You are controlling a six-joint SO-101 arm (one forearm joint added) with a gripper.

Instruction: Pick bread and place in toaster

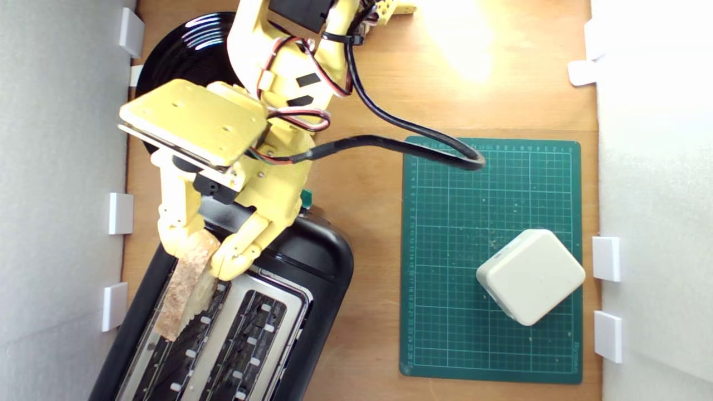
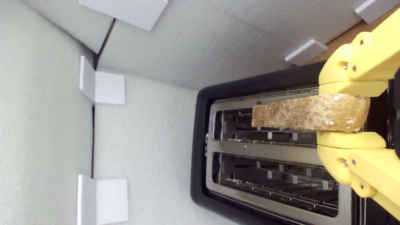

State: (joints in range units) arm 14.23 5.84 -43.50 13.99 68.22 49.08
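My yellow gripper is shut on the bread, a wedge of rustic bread held on edge with its brown crust up. The slice hangs over the toaster, a black two-slot one with a silver top plate, at the exterior view's lower left. In the wrist view the bread lies along the slot nearer the foam wall, pinched between the two yellow fingers of the gripper. The other slot is empty. Whether the slice's lower edge is inside the slot is not visible.
A glossy black plate lies behind the arm at the exterior view's upper left. A green cutting mat holds a cream-white rounded block at the right. White foam walls with clips line both sides. A black cable loops over the mat.
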